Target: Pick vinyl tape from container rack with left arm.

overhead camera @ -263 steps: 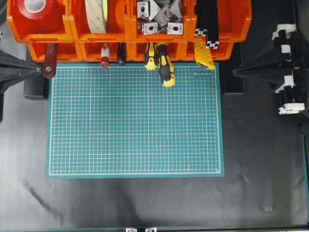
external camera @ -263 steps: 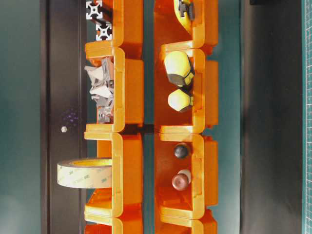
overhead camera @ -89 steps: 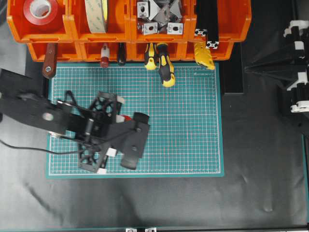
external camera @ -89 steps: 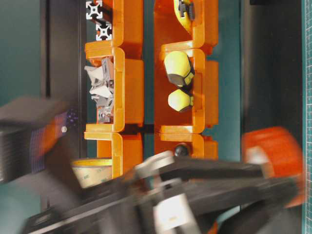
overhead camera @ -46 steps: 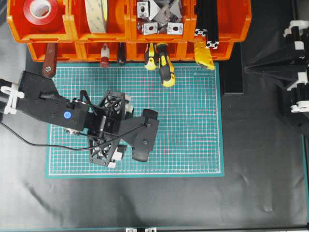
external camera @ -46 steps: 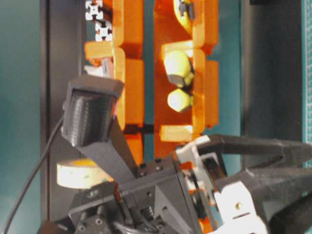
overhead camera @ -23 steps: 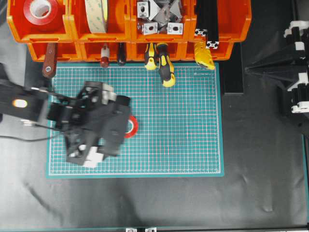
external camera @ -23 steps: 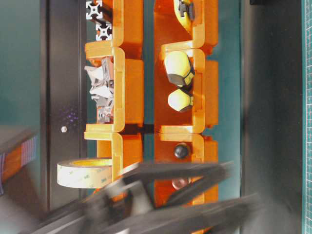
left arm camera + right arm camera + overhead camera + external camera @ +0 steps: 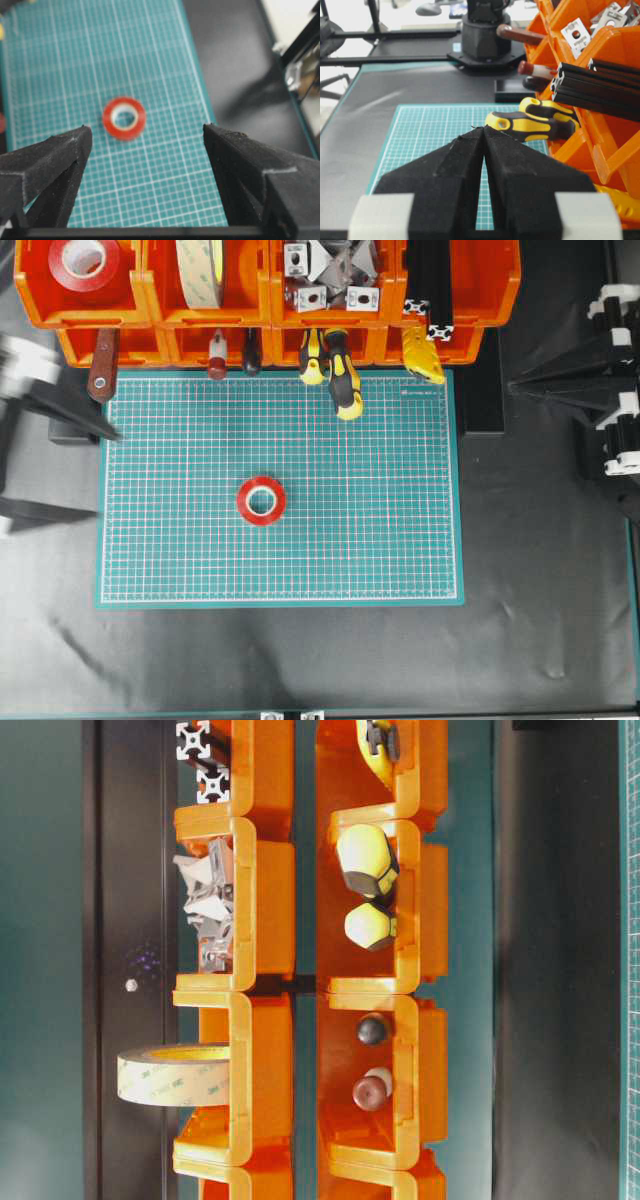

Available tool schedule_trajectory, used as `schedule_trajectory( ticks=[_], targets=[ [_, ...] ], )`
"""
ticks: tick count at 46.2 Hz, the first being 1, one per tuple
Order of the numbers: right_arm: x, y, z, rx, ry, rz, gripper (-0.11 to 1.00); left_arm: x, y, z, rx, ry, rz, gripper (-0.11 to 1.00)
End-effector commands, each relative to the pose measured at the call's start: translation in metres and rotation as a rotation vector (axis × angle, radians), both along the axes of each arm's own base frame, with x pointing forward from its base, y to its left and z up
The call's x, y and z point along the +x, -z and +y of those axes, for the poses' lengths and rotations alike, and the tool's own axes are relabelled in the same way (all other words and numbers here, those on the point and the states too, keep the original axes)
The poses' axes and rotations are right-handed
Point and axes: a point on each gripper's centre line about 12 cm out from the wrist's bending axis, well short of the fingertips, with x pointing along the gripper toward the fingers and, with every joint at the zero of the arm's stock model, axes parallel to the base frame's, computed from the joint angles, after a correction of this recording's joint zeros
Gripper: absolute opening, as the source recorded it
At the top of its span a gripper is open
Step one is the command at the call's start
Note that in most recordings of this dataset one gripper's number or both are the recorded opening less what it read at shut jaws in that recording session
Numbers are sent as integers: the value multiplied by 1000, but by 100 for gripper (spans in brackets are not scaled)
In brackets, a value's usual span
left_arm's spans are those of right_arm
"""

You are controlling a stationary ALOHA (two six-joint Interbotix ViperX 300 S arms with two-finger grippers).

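Note:
The vinyl tape (image 9: 261,501), a small red roll with a white core, lies flat on the green mat (image 9: 380,540), left of the middle. It also shows in the left wrist view (image 9: 124,118), ahead of the jaws. My left gripper (image 9: 108,475) is blurred at the mat's left edge, open and empty, well apart from the tape; in its own view (image 9: 146,129) the jaws stand wide. My right gripper (image 9: 510,387) rests shut at the right, off the mat, tips together (image 9: 483,128). The orange container rack (image 9: 145,300) runs along the back.
A larger red roll (image 9: 83,260) sits in the rack's top-left bin, beside a cream tape roll (image 9: 200,270). Yellow-black screwdrivers (image 9: 340,375) stick out of the lower bins over the mat's back edge. The table-level view shows the rack (image 9: 265,900) only.
My left gripper, over the mat beside the tape half a second ago, has pulled back left to the mat's edge. The tape now lies uncovered on the mat. The right arm has not moved.

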Motion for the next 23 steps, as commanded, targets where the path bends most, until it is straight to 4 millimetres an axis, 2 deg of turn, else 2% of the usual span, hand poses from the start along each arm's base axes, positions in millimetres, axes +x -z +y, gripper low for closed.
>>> schedule_trajectory(
  ticks=[1, 10, 18, 23],
  targets=[
    [2, -13, 1, 2, -3, -31, 1, -27, -21, 10, -26, -13, -109, 86],
    [0, -9, 1, 2, -3, -26, 1, -68, -38, 21, -45, -18, -236, 86],
    [-1, -8, 1, 0, -3, -28, 1, -90, -41, 30, -47, -41, -298, 86],
    [-1, -8, 1, -1, -3, -28, 1, -96, -39, 33, -48, -57, -313, 86]
  ],
)
